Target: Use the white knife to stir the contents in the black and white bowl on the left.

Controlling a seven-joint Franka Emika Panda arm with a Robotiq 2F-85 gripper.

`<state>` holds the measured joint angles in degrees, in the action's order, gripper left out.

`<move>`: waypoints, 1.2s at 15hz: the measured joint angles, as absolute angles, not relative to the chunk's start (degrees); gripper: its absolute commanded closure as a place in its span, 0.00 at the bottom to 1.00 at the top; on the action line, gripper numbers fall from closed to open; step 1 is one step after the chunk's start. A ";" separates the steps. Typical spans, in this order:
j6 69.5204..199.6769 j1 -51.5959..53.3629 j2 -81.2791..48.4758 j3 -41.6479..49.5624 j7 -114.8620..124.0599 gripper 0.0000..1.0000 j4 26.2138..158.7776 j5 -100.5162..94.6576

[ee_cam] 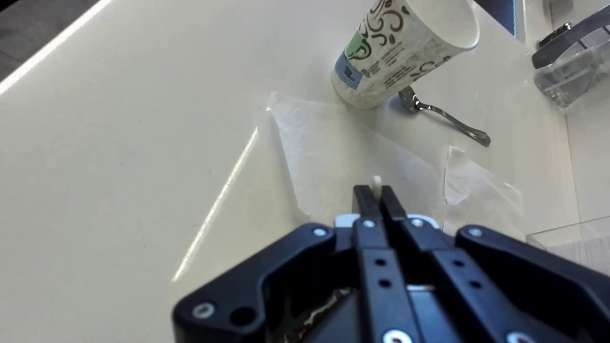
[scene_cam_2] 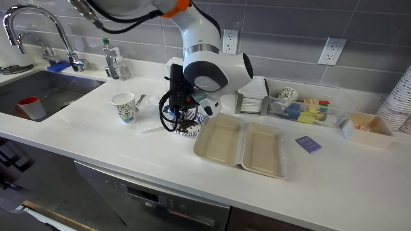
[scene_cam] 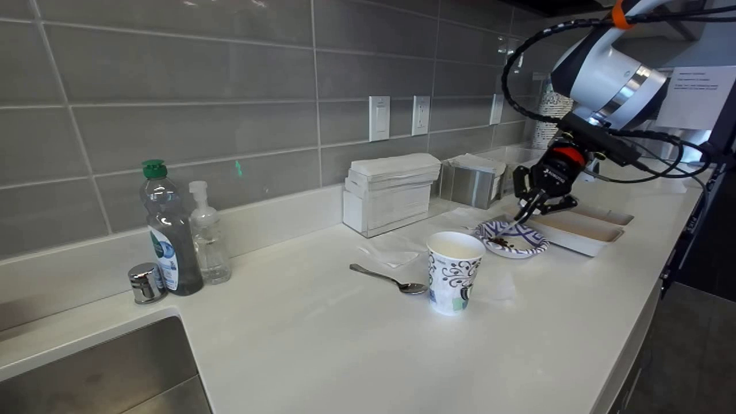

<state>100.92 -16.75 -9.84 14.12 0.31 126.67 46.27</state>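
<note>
Gripper [ee_cam: 376,194] pinching white knife [ee_cam: 377,181], patterned bowl [scene_cam: 533,241] just below

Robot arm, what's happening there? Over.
Black tool: shut on slim white knife. Shallow round dark-and-white bowl: knife angled toward dark contents, contact unclear. White patterned paper cup: apart, seemingly not blocking.

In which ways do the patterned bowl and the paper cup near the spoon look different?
The patterned bowl is shallow and wide; the paper cup is taller and narrower. The bowl carries a bluish pattern; the cup has dark swirls with green and blue patches. The bowl holds dark brown bits; the cup's inside bottom is hidden. Both are white with print.
</note>
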 measured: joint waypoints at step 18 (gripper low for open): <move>93.81 -16.19 -10.36 15.43 9.47 0.99 125.55 37.11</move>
<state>93.81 -16.19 -10.36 15.43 9.47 125.55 37.11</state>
